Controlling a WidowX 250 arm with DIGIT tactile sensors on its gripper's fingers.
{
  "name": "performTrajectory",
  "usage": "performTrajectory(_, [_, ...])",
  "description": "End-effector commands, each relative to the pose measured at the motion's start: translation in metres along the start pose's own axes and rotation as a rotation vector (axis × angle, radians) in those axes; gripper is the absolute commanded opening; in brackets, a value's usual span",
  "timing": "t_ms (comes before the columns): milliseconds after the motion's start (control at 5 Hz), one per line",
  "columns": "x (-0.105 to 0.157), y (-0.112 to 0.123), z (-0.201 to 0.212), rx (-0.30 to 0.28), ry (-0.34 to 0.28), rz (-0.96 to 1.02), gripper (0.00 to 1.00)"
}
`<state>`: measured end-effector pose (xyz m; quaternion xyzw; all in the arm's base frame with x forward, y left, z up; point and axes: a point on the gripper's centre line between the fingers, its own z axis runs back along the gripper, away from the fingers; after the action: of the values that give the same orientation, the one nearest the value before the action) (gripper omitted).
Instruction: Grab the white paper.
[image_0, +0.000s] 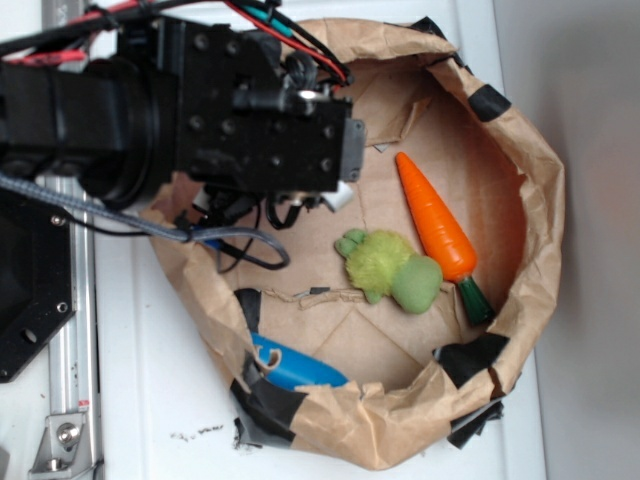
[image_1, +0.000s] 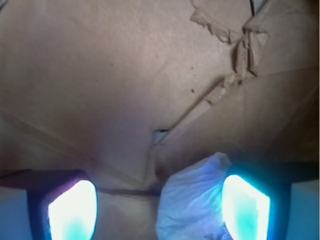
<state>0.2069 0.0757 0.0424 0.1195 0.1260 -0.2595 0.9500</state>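
Free room: bare floor of the brown paper bag (image_0: 380, 345) at 6 o'clock, between blue object (image_0: 292, 365) and green plush toy (image_0: 392, 270). Obstacles: orange carrot (image_0: 435, 218) at 3 o'clock, touching the toy; raised bag wall all round. Wrist view: gap between fingers (image_1: 72, 210) is clear on the left, white paper (image_1: 192, 200) filling the right half against the other pad; torn flaps (image_1: 235, 55) at 1 o'clock.

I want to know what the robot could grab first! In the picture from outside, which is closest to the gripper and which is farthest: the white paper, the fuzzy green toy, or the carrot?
From the gripper:
1. White paper, peeking out right beneath it.
2. Fuzzy green toy, mid-bag, further right.
3. Carrot, by the bag's right wall.
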Motion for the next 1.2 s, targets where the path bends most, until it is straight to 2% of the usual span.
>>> performTrajectory(0, [-0.013, 0.017, -0.006, 0.021, 0.024, 0.096, 1.0])
performTrajectory(200, [-0.012, 0.025, -0.012, 0.066, -0.003, 0.178, 1.0])
performTrajectory(400, [-0.016, 0.036, -0.027, 0.046, 0.02, 0.236, 1.0])
performTrajectory(600, [-0.018, 0.036, -0.025, 0.063, 0.006, 0.254, 0.96])
performTrajectory(800, [-0.018, 0.036, -0.019, 0.062, -0.009, 0.27, 0.0])
performTrajectory(1000, [-0.018, 0.035, -0.015, 0.069, -0.025, 0.274, 0.0])
